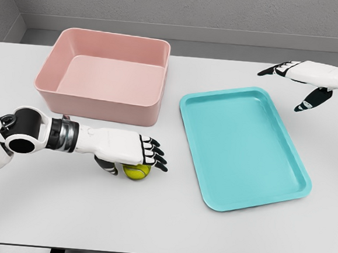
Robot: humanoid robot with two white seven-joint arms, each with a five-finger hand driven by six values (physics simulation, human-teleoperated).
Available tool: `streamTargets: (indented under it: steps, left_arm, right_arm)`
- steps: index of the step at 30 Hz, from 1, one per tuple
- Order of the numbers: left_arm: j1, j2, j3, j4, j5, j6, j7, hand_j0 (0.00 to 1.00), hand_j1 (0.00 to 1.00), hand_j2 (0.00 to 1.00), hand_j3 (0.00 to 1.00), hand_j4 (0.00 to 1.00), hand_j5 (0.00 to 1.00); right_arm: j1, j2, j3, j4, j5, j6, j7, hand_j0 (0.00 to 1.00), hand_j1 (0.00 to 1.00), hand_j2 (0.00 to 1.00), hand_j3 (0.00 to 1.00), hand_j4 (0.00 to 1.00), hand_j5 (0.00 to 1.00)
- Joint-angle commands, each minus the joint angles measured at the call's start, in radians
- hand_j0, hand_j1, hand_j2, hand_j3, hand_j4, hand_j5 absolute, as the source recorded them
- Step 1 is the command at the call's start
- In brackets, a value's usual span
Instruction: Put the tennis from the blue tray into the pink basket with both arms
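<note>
Currently the white left hand (129, 148) cups the yellow-green tennis ball (136, 171) at lower left, below the pink rectangular basket (101, 100). Right hand (304, 81), fingers spread and empty, hovers upper right beside the teal tray (241, 194).

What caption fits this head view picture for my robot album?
Left robot hand over the tennis ball on the white table, between pink basket and blue tray.

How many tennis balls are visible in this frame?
1. The tennis ball lies on the table under the left hand, between the pink basket and the blue tray. Both containers look empty; none seems hidden.
</note>
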Motion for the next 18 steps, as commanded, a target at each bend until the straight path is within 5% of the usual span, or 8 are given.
streamTargets:
  steps: [1,18]
  left_arm:
    - [0.0,0.001,0.001,0.002,0.005,0.002,0.0,1.0,1.0,1.0,1.0,1.0,1.0]
    - [0.011,0.0,-0.001,0.008,0.001,0.002,-0.001,1.0,1.0,1.0,1.0,1.0,1.0]
  right_arm:
    - [0.0,-0.002,-0.001,0.0,-0.006,0.003,-0.002,1.0,1.0,1.0,1.0,1.0,1.0]
    - [-0.002,-0.002,0.0,0.0,-0.006,0.003,0.0,1.0,1.0,1.0,1.0,1.0,1.0]
